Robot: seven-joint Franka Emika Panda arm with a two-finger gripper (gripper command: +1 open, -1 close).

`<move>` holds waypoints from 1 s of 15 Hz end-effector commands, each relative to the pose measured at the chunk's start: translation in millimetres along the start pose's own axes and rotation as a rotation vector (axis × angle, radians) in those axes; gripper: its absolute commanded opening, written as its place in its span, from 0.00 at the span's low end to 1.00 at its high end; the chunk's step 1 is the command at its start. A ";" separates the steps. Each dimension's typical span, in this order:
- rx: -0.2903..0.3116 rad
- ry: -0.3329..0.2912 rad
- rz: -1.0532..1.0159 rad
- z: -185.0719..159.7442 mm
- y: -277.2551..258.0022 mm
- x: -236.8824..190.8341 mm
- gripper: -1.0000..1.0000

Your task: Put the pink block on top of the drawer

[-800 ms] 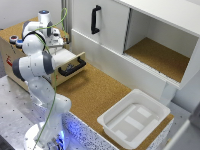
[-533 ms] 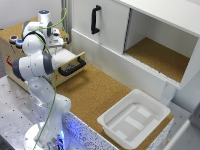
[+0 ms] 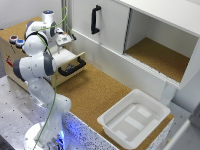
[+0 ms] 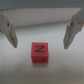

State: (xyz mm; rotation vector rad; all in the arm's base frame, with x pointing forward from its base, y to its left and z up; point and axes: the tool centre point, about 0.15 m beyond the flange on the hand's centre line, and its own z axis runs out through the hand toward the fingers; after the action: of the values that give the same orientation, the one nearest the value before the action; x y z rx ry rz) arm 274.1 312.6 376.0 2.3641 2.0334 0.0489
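Observation:
The pink block, with a dark letter on its upper face, lies on a pale flat surface in the wrist view. My gripper is open, with one finger on each side of the block and not touching it. In the exterior view the gripper hangs over the low wooden box unit at the exterior view's left. It is just above the pulled-out plywood drawer with the black bar handle. The block is hidden by the arm in that view.
A white plastic bin stands at the front right of the cork-covered table. A tall white cabinet door with a black vertical handle and an open compartment line the back. Small round objects sit on the box unit's top.

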 end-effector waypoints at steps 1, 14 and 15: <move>-0.109 0.122 -0.026 32.7 -26.8 -7.2 1.00; -0.012 0.040 0.071 69.8 28.0 23.4 0.00; -0.002 0.034 0.073 69.3 28.2 23.7 0.00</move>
State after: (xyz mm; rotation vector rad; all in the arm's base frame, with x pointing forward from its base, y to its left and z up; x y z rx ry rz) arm 286.9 319.8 319.8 2.4159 1.9610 0.2157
